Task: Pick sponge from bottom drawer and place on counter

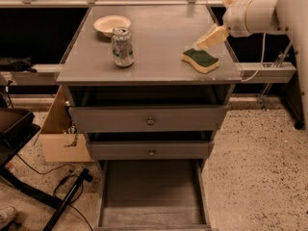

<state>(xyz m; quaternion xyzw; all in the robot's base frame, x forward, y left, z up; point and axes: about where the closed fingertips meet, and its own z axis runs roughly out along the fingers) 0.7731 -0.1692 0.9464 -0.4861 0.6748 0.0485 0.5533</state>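
1. Presently the bottom drawer (150, 189) stands pulled out toward the camera at the foot of the cabinet. Its flat grey floor and low side walls are in plain view.
2. The two upper drawers, middle drawer (120, 150) and top drawer (110, 119), sit pushed in. Each has a small round knob at the centre of its front.
3. A pale shallow bowl (111, 24) sits on the counter (159, 42) toward the back left. What it holds cannot be made out from this angle.
4. A dented drink can (122, 47) stands upright just in front of the bowl, near it but apart.
5. A cardboard box (62, 143) sits on the speckled floor against the cabinet's left side, open at the top. A small item shows at its rim, too small to identify.
6. The sponge (200, 60) lies flat on the counter near the front right corner, well apart from the can and bowl.
7. The sponge's dark green scrub face is up and its pale yellow foam body shows below along the near edges. Its outline is rectangular with softly waisted sides.
8. The gripper (211, 37) hangs just above and behind the sponge, on the white arm reaching in from the right. It is open, and is not in contact with the sponge.
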